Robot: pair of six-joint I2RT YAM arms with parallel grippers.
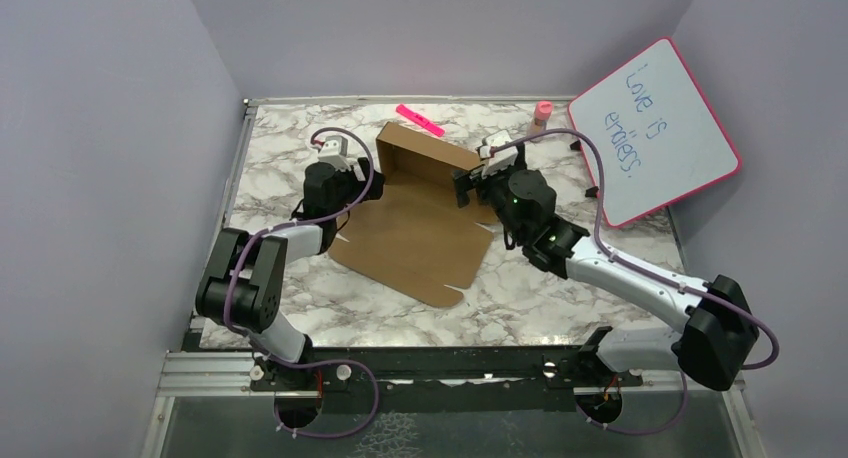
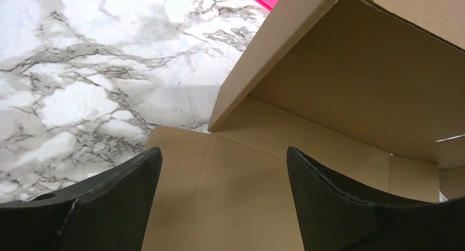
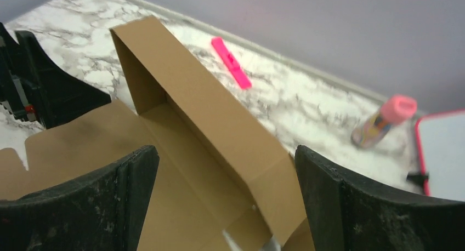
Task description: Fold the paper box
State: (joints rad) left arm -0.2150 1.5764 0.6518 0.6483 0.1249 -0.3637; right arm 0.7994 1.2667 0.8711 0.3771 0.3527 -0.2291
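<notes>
At far left, white-and-grey marble table [image 1: 280, 148] under everything. Just right of that, the left gripper [image 2: 225, 152], angled down over the far left part of the paper box [image 1: 420, 228]; fingers [image 2: 109, 201] spread wide, nothing between them, flat brown cardboard below the gap. Toward the middle of the table, the box itself: a plain cardboard sheet lying mostly flat, its far end folded up into an upright back wall with a short side wall at the left corner, a front flap stretching toward the arm bases. Beyond the raised wall, near the back edge of the table, a flat pink stick [image 1: 420, 120], apart from the cardboard. At the right end of the raised wall, the right gripper [image 3: 226, 149], fingers [image 3: 351, 207] likewise wide apart and holding nothing, poised above the inner fold. Further right, a small pink-capped bottle [image 1: 541, 116] on the marble, then a pink-framed whiteboard [image 1: 655, 133] with blue handwriting, tilted against the right wall.
</notes>
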